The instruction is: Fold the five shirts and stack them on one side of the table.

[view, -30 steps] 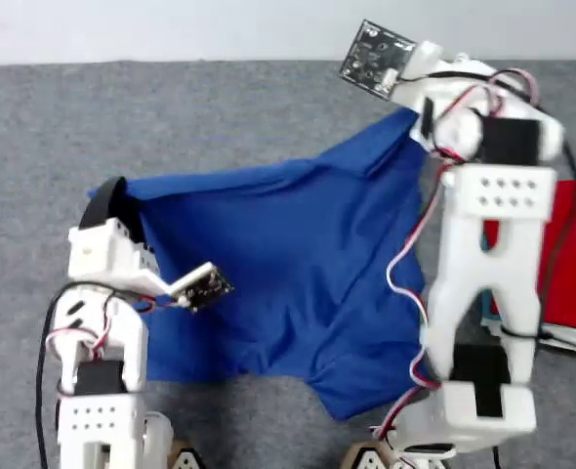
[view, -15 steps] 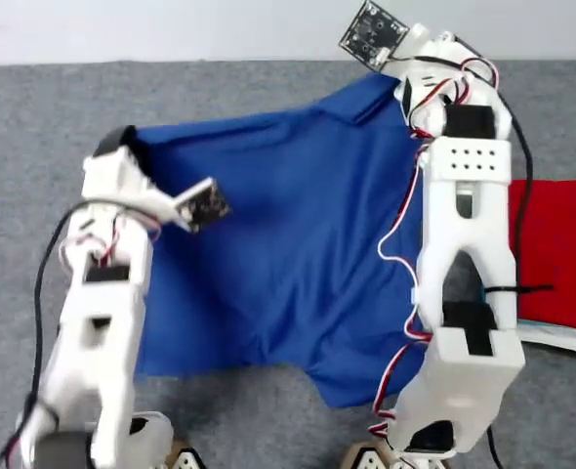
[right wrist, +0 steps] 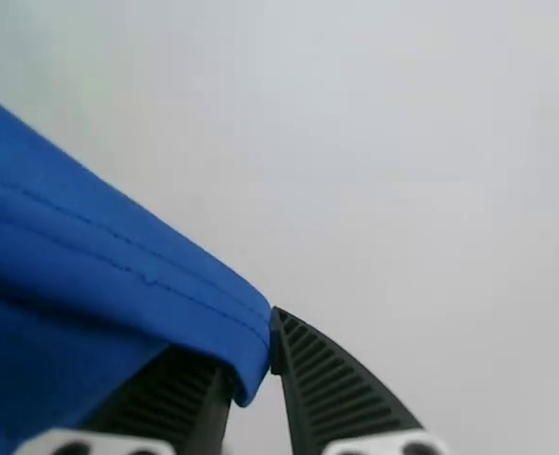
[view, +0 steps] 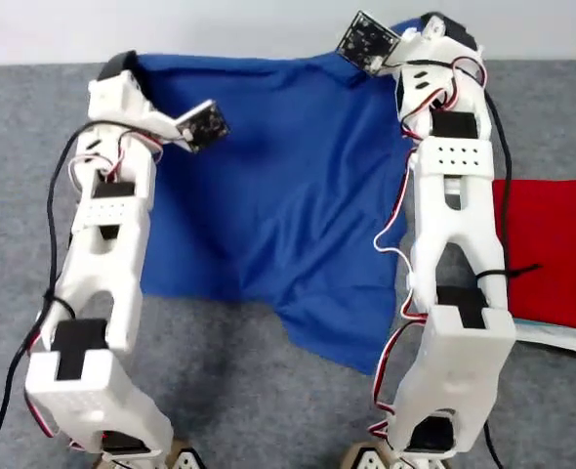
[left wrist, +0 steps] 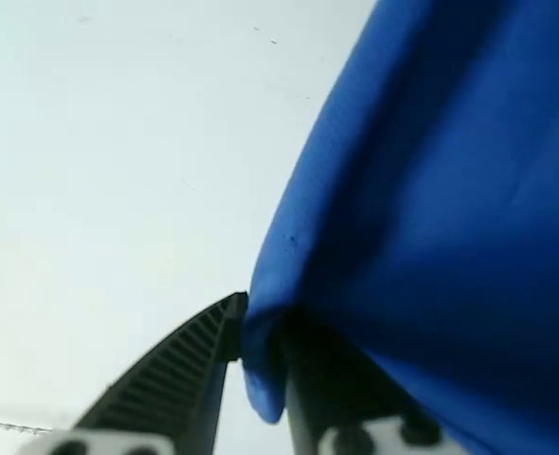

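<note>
Along the far edge of the grey carpeted worktop (view: pixel 229 391), your left pincer (left wrist: pixel 261 327) is clamped on one corner of the blue fabric shirt (view: pixel 288 195), and your right pincer (right wrist: pixel 251 355) grips the stitched hem at the other corner. Both arms are stretched out, with the shirt's far edge spanning between them. The rest trails back toward the arm bases and lies on the worktop. A red fabric shirt (view: pixel 552 249) lies flat just beside your right arm, over a white cloth (view: pixel 561 340)
</note>
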Controlling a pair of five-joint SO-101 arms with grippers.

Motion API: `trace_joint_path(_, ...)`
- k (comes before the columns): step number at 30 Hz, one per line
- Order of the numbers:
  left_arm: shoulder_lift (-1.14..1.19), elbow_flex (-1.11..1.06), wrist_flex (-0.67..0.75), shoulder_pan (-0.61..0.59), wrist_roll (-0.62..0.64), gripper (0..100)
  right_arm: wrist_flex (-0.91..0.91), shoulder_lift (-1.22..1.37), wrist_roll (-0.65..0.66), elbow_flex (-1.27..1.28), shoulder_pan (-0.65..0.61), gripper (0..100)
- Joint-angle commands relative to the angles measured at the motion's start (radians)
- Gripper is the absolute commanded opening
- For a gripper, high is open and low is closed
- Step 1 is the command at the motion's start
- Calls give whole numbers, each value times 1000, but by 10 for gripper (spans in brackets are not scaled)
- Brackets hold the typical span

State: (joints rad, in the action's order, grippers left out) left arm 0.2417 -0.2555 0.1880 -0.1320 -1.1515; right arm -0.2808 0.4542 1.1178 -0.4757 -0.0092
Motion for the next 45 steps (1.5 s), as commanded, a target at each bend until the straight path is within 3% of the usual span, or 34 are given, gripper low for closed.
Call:
trace_joint_path(1,12,94,26,0,-2,15,74,-4,17,-11,-21,11)
trace_joint_path(8,32,58,-15,-2,-3,15,-101,-16,37,-11,-28,11)
trace_joint_path(17,-17,-70,-287,-21,-3,15,-777,-166,72,-11,-42,13)
trace_joint_path(25,-55,-114,-618,-63,-2,15,-1244,-242,61,-11,-116,13)
trace_joint_path(31,-57,-65,-937,-123,-2,15,-1478,-257,-3,-11,-166,13)
trace_joint_path(37,-57,67,-1289,-157,-3,15,-1518,-308,-72,28,-171,11)
trace_joint_path(45,-55,127,-1444,-164,-3,15,-1512,-570,-75,423,-214,13)
